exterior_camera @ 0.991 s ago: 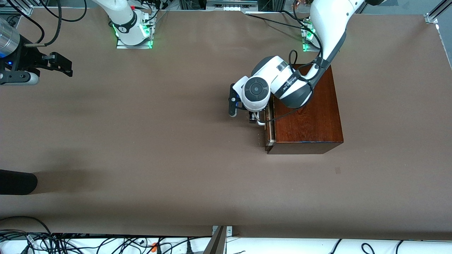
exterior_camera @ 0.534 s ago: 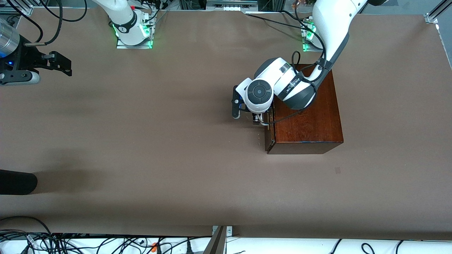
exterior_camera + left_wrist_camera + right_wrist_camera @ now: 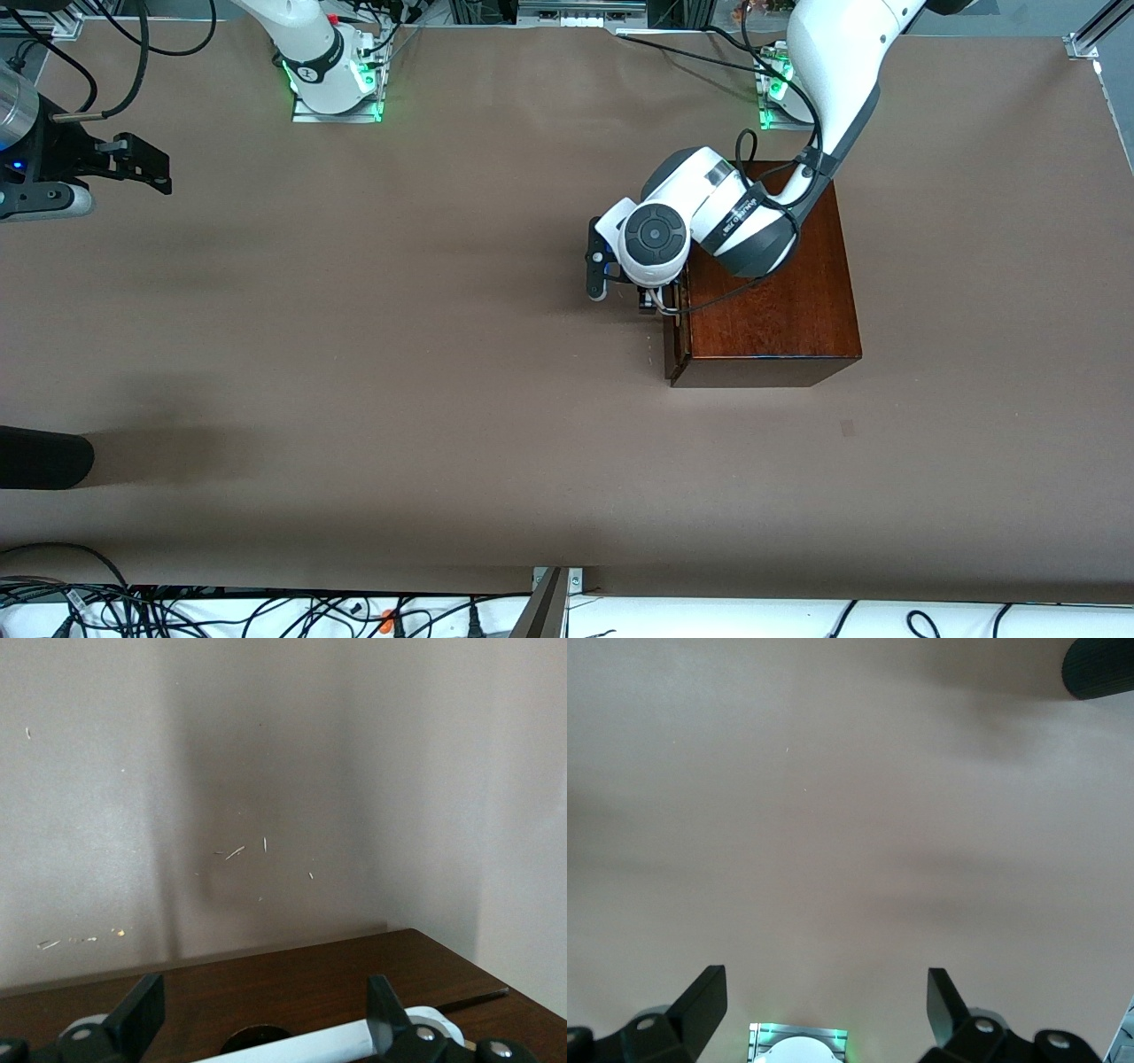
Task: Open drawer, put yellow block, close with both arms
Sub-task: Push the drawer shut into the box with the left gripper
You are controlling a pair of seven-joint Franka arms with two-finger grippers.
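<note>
Drawer (image 3: 677, 330) seen nearly flush in cabinet (image 3: 769, 282). Left gripper (image 3: 266, 1028) spread wide astride its white handle (image 3: 337, 1042), gripping nothing — placed for pushing. Block not visible. Right gripper (image 3: 826, 1005) wide, empty — waiting over bare table (image 3: 399, 354).

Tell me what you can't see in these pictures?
- Yellow block: in no view; whether the drawer holds it cannot be told.
- Left pincer: front view, the arm's own wrist covers it.
- Right pincer: its arm is cut off by the front view's edge.
</note>
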